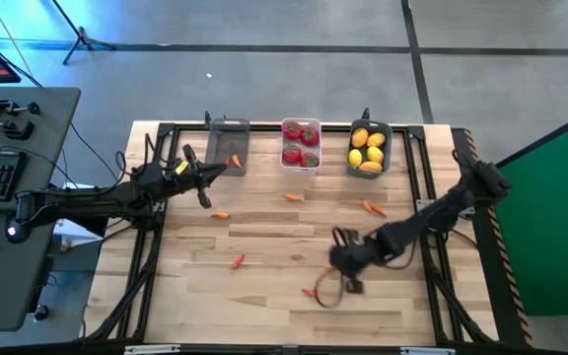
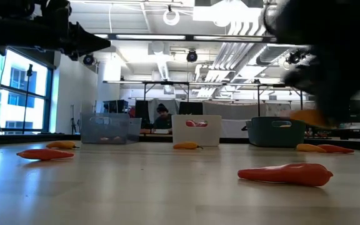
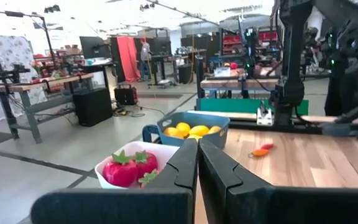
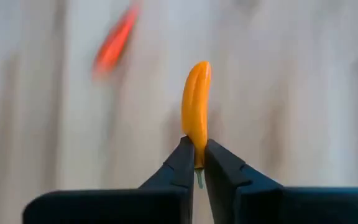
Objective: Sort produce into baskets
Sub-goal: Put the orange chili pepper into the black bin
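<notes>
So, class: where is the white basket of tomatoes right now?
In the high view the white basket sits at the table's far edge, middle of three, between the grey basket and the lemon basket.

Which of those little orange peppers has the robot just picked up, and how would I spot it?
Start at the wooden table, then follow the right arm to its end effector near the front edge. The orange pepper sits pinched by its stem end between the shut fingers. Unlike the other peppers lying loose on the wood, it alone is gripped and sticks out beyond the fingertips.

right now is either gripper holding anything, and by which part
The right gripper pinches an orange pepper by its stem end. The left gripper is shut on nothing.
</notes>
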Robot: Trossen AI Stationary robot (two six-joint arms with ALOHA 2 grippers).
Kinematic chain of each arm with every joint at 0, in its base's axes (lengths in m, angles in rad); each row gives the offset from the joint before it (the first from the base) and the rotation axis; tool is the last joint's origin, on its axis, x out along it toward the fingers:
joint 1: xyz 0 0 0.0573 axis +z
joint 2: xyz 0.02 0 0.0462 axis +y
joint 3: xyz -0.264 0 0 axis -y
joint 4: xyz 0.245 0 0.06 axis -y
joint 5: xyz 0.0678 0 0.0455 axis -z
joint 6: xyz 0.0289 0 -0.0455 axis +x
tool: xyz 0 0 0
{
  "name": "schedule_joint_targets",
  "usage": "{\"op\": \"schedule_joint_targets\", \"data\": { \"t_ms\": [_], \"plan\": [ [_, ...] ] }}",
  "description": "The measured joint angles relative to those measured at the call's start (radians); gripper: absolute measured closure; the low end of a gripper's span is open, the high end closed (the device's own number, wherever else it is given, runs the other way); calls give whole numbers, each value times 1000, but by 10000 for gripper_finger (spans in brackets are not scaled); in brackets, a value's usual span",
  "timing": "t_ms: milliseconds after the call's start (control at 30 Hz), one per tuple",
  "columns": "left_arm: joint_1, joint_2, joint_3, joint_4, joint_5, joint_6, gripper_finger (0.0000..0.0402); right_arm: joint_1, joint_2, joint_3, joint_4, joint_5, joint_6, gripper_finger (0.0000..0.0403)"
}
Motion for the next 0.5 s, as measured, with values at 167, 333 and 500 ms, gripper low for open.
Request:
{"op": "schedule_joint_targets", "data": {
  "t_ms": [167, 333, 500],
  "plan": [
    [0, 0, 0, 19, -39, 0, 402, -156, 7, 0, 283, 139, -121, 396],
    [0, 0, 0, 18, -60, -1, 402, -304, 72, 7, 612, 143, -269, 397],
    [0, 0, 0, 19, -70, -7, 401, -424, 207, 97, 768, 139, -327, 400]
  ]
}}
